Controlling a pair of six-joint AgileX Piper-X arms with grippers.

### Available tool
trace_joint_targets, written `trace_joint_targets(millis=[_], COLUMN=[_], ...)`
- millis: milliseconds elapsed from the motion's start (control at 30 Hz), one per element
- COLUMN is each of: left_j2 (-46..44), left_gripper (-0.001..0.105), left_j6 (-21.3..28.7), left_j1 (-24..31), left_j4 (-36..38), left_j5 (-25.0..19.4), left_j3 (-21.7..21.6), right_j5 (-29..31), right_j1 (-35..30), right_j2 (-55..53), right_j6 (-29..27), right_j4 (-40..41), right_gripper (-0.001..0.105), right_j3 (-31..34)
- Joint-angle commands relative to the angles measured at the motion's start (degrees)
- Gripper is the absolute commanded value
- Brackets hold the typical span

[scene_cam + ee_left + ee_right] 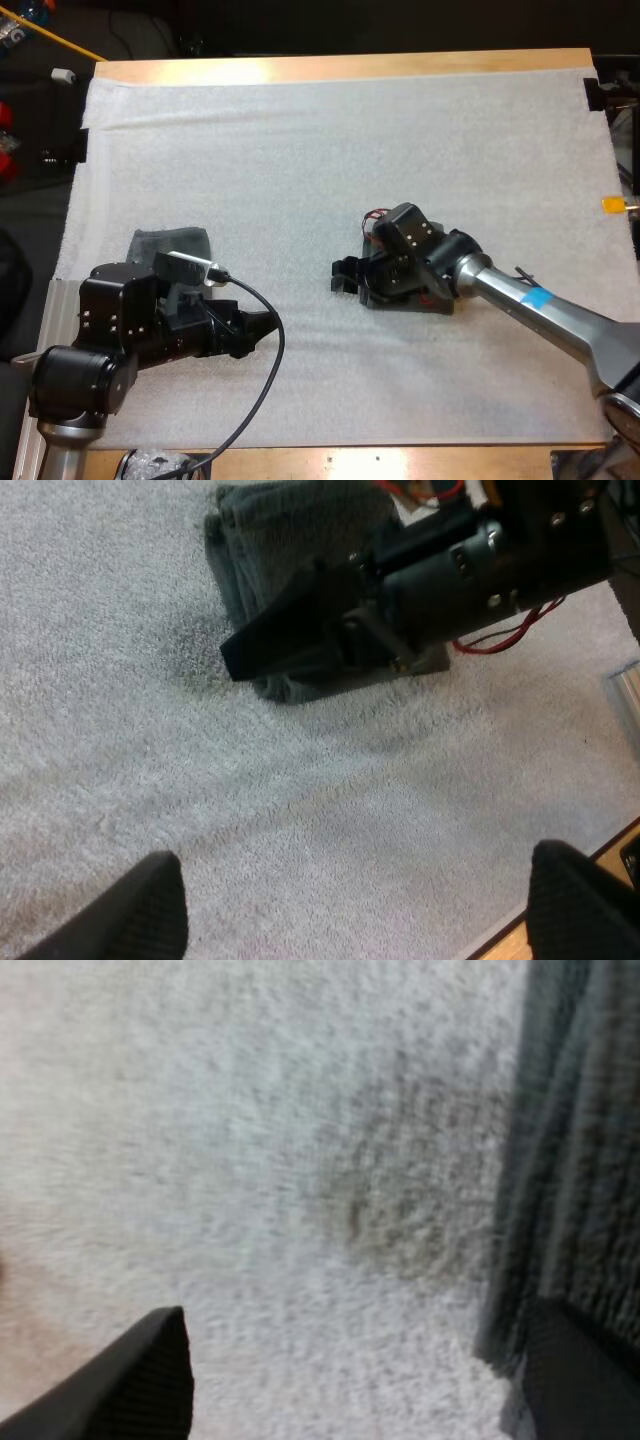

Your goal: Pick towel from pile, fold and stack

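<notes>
Hovering left claw [355, 880], fingers apart, over white mat [350, 130]; poising right claw [345, 275], also apart, at folded dark grey-green towel [290, 540] mid-table; likely leaving stacking onto second grey-green towel [170, 245] by table's left edge

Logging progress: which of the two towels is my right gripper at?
The folded towel under the right gripper, seen from the left wrist; the other towel lies apart, beside the left arm.
</notes>
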Motion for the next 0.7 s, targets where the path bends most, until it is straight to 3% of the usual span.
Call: trace_joint_targets(millis=[0, 267, 667], left_j2=[-0.28, -0.28, -0.28], left_gripper=[0.068, 0.068, 0.068], left_j6=[0.22, 1.23, 1.45], left_j1=[-0.29, -0.29, -0.29], left_j4=[0.16, 0.16, -0.83], left_j5=[0.78, 0.78, 0.65], left_j3=[-0.38, -0.38, -0.38], right_j5=[-0.47, 4.16, 14.39], right_j1=[0.06, 0.06, 0.06], right_j2=[-2.35, -11.69, -29.82], right_j6=[-0.75, -0.96, -10.94], right_j4=[-0.4, 2.7, 21.92], right_gripper=[0.067, 0.067, 0.067], right_j3=[-0.4, -0.4, -0.4])
